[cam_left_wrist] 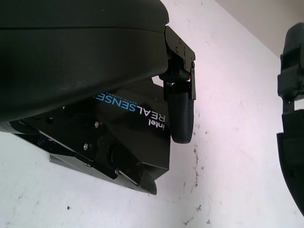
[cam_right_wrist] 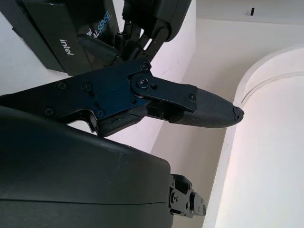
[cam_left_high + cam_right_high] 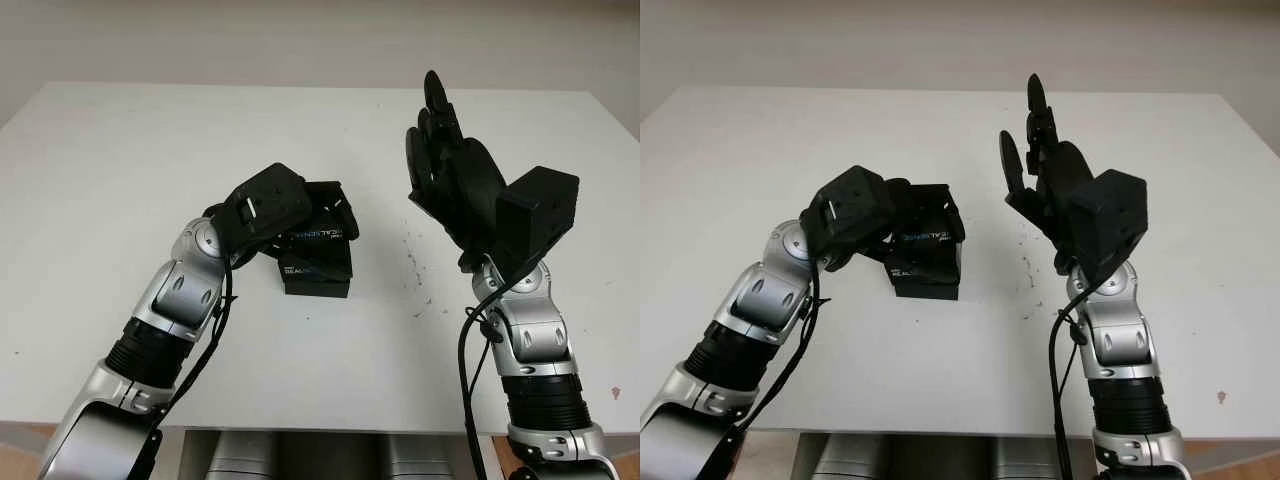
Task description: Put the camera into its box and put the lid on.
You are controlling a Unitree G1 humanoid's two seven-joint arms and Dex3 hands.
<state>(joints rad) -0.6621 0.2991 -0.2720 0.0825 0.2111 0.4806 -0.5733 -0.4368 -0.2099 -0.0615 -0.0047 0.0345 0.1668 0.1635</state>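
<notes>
Left hand apparently grips lid over box.

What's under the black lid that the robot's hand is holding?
Under the lid, held tilted by the left hand, sits the black box. The lid covers its inside, so the camera cannot be seen. The right hand is raised, open.

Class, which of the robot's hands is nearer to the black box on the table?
Left. The left hand is on the black box, gripping its lid; the right hand is open, raised off to the box's right.
</notes>
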